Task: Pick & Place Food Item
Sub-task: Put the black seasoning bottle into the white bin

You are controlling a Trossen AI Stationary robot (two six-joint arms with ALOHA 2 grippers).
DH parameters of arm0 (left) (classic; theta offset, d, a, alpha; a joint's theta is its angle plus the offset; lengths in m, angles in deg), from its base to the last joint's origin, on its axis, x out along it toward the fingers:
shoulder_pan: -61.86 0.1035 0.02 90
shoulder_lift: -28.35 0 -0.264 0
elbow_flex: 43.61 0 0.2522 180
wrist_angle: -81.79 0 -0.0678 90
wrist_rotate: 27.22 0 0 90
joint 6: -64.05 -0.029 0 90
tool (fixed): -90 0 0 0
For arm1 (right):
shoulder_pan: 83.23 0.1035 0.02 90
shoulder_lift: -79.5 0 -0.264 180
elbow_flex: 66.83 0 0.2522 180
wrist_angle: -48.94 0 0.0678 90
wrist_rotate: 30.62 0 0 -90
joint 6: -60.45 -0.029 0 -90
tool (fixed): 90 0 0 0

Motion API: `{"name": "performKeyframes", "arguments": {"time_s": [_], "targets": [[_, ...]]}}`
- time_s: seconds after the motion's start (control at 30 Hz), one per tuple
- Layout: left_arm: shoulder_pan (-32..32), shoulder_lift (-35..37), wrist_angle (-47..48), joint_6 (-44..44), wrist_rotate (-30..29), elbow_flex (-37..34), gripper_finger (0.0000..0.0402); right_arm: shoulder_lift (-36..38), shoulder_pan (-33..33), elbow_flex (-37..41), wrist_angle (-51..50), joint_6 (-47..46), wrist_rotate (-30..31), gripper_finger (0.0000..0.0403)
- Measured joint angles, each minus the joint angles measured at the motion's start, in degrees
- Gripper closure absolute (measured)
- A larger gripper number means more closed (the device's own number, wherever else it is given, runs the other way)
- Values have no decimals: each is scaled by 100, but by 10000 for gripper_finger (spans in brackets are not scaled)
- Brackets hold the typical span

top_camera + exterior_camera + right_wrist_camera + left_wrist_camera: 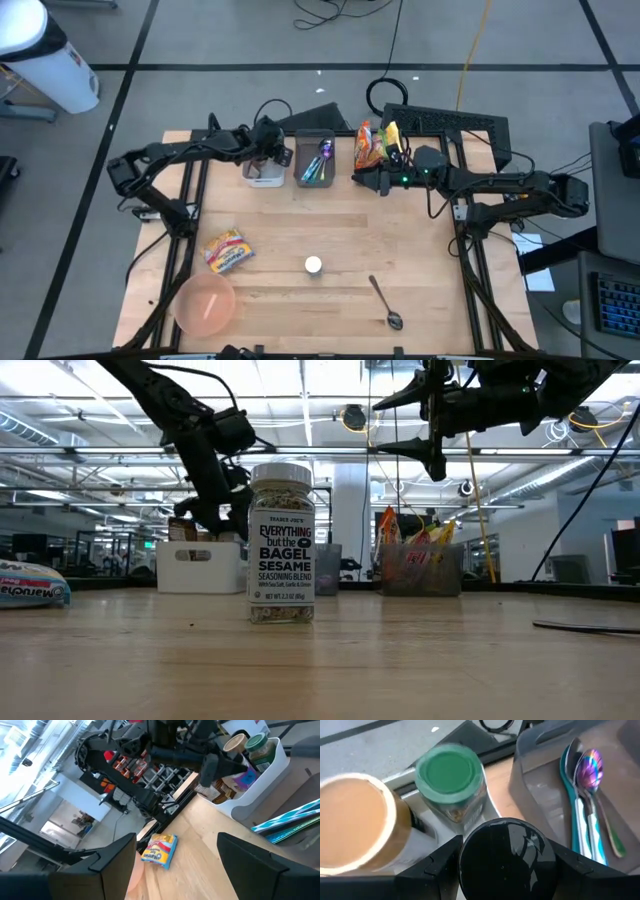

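Robotics lab or open industrial workspace, not a home. Low view: high ceiling with rows of strip lights (90,465), exposed beams and pipes, a white column (350,510), long open floor running far back. High view: grey floor marked with dark tape lines (130,75), loose black and yellow cables (470,50) trailing across it, a white bin (50,60) in the corner, a keyboard (615,305) and desk gear at the right edge. The wooden table (330,235) sits on a black metal frame. Right wrist view: metal shelving rack (160,775) with stored items, white partition walls behind.
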Motion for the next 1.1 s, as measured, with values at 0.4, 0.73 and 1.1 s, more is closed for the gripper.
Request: {"name": "performKeyframes", "arguments": {"time_s": [0.4, 0.73, 1.1], "targets": [[-98, -223, -44, 396, -527, 0, 182, 0, 0, 0, -46, 0, 0, 133], [-89, -222, -33, 626, -710, 0, 181, 0, 0, 0, -44, 85, -2, 133], [-89, -221, -49, 771, -758, 0, 181, 0, 1, 0, -42, 85, -2, 133]]}}
